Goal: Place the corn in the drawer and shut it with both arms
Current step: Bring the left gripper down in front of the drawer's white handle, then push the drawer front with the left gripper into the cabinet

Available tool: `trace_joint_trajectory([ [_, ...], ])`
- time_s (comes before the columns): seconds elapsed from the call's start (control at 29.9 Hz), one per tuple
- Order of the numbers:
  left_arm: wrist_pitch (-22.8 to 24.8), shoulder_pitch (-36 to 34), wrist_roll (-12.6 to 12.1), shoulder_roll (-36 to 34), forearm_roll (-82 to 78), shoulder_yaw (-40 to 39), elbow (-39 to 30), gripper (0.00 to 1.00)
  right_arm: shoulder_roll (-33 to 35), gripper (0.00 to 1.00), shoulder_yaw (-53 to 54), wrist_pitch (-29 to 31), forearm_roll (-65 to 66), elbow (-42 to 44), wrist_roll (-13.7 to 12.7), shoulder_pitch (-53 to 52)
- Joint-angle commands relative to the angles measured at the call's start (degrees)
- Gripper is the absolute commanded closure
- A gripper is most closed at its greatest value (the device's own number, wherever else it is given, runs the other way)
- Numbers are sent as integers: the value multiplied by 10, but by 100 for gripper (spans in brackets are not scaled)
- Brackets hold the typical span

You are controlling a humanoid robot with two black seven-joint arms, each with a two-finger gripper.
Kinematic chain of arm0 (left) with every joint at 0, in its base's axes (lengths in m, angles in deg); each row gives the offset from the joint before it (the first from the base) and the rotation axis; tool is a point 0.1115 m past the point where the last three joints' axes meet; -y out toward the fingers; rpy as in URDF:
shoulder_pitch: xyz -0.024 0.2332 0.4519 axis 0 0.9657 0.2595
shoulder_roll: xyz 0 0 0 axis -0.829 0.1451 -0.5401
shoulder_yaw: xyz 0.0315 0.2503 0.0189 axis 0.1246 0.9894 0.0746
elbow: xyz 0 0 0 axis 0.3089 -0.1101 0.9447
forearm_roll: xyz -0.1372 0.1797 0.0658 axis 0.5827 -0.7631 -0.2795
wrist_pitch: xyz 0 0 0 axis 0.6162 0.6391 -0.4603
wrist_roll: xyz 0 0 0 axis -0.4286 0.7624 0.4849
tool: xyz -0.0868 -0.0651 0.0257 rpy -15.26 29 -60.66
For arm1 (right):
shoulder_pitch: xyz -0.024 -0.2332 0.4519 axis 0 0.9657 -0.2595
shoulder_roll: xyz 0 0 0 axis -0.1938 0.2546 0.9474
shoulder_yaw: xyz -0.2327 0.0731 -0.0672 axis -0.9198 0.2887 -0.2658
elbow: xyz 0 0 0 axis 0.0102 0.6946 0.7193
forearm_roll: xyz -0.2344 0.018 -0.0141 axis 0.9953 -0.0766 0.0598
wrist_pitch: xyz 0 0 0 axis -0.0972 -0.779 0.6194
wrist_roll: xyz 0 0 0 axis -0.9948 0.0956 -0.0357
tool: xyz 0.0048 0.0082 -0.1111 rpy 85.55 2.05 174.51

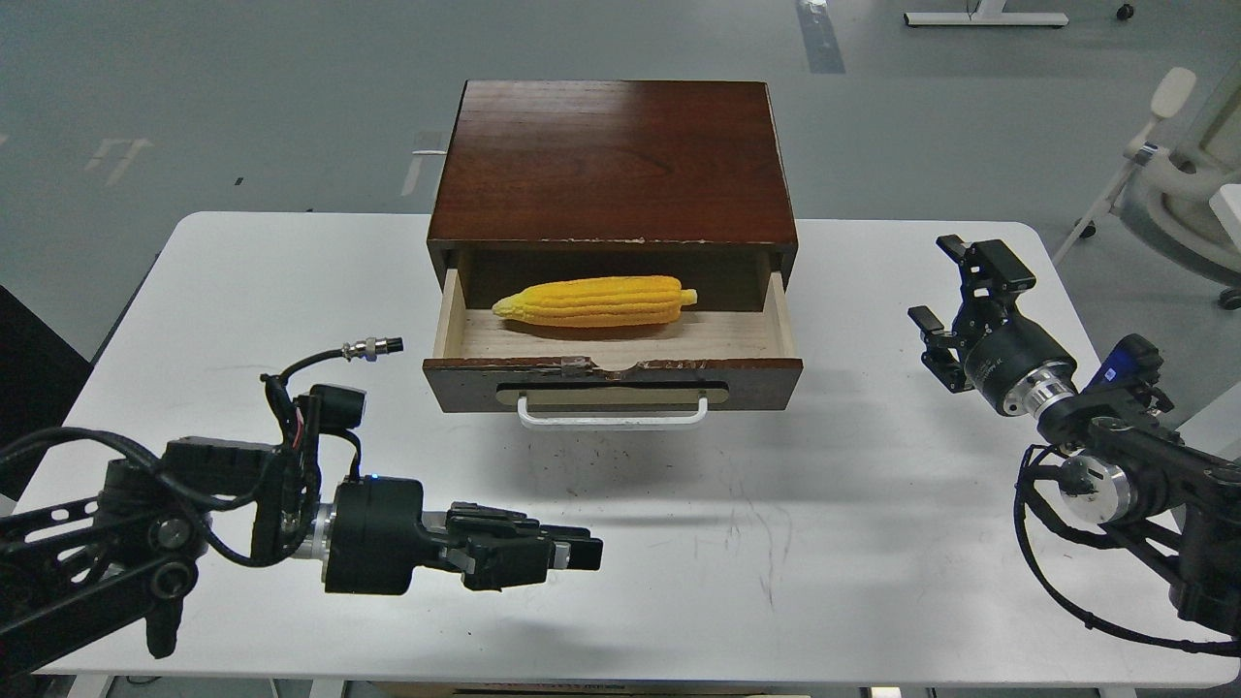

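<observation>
The yellow corn [593, 301] lies on its side inside the open drawer [613, 382], pointed end to the left. The drawer's dark front with tan plate and white bar handle [613, 418] is pulled out toward me. My left gripper [574, 553] hovers well above the table, in front of and left of the drawer front, pointing right; its fingers look closed and empty. My right gripper [955, 289] is open and empty, to the right of the drawer, apart from it.
The dark wooden cabinet [613, 160] stands at the back middle of the white table [776, 543]. A white chair [1188, 174] stands off the table at the far right. The table's edges lie close to both arms.
</observation>
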Motion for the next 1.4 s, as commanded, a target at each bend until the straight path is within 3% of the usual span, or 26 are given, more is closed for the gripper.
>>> trace_joint_trajectory([
  [0.0, -28, 17, 0, 24, 11, -4, 36, 100, 0, 3, -1, 0, 0, 0, 0, 0],
  [0.63, -64, 17, 0, 92, 72, -18, 147, 100, -3, 3, 1, -2, 0, 0, 0, 7],
  [1.37, -56, 3, 0, 115, 91, -36, 188, 100, -2, 3, 2, -2, 0, -1, 0, 13],
])
